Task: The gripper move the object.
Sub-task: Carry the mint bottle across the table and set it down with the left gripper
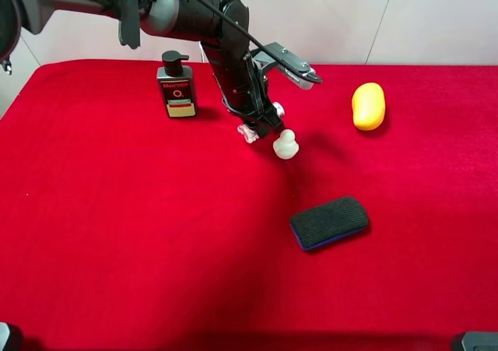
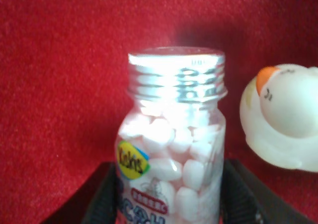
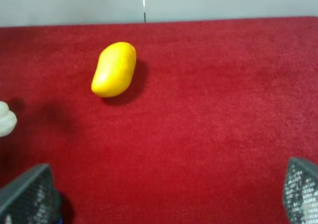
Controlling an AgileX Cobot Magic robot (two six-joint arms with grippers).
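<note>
Stretching to a pale wall (image 1: 436, 16), red cloth (image 1: 117, 234) underlies the left gripper (image 1: 253, 129) clamping the pill bottle (image 2: 171, 149).

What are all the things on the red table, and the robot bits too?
pill bottle: one, clear with white pills and silver cap, gripped, mid-table
duck: one, white with orange beak, beside the pill bottle
pump bottle: one, black, far side, left of centre
yellow fruit: one, yellow, far right
eraser: one, black with blue edge, right of centre
cloth: one, red, under everything
left gripper: one, black, shut on the pill bottle
right gripper: one, dark, open, holding nothing
</note>
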